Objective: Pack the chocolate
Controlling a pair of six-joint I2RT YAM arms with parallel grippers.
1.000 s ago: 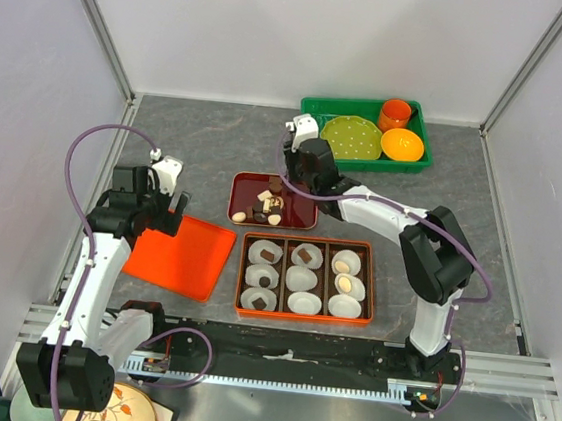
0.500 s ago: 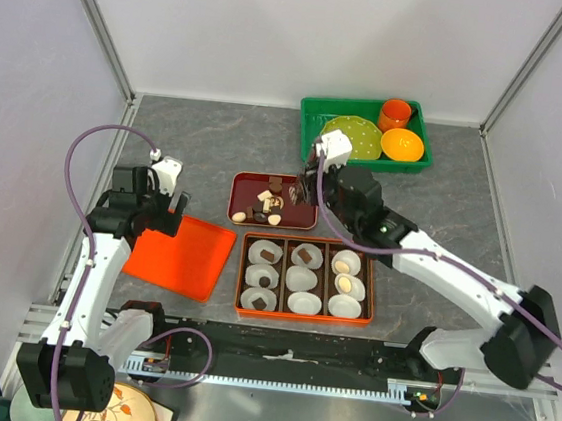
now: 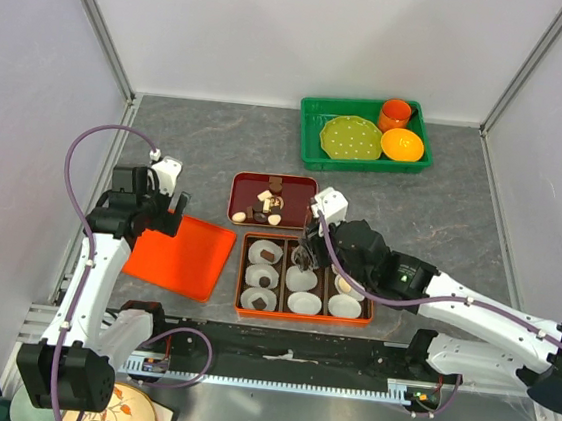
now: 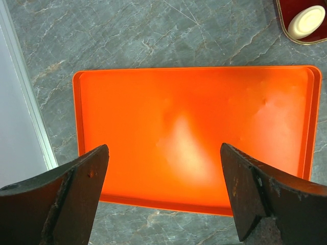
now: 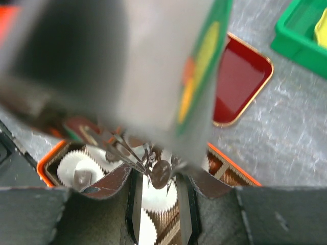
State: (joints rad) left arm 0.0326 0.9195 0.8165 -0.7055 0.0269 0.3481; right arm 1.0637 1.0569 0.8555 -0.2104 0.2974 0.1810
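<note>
My right gripper (image 3: 304,256) hangs over the middle column of the orange box (image 3: 310,240). In the right wrist view the gripper (image 5: 160,179) is nearly shut on metal tongs, with a round dark chocolate (image 5: 159,172) between their tips, just above a white paper cup (image 5: 158,198); the view is blurred. The left-column cups hold brown cubes (image 3: 266,256) and the back two right-column cups hold cream ovals (image 3: 345,268). More chocolates (image 3: 266,207) lie on the red tray (image 3: 301,189). My left gripper (image 3: 166,208) is open and empty above the orange lid (image 3: 181,255), and in its wrist view (image 4: 164,168).
A green basket (image 3: 309,133) at the back right holds a green plate (image 3: 351,137), an orange cup (image 3: 395,113) and an orange bowl (image 3: 402,144). Grey walls close in the table on three sides. A cream oval (image 4: 306,21) shows in the red tray's corner.
My right arm has swung from the red tray toward the near edge and now sits over the orange box. The left arm has not moved.
</note>
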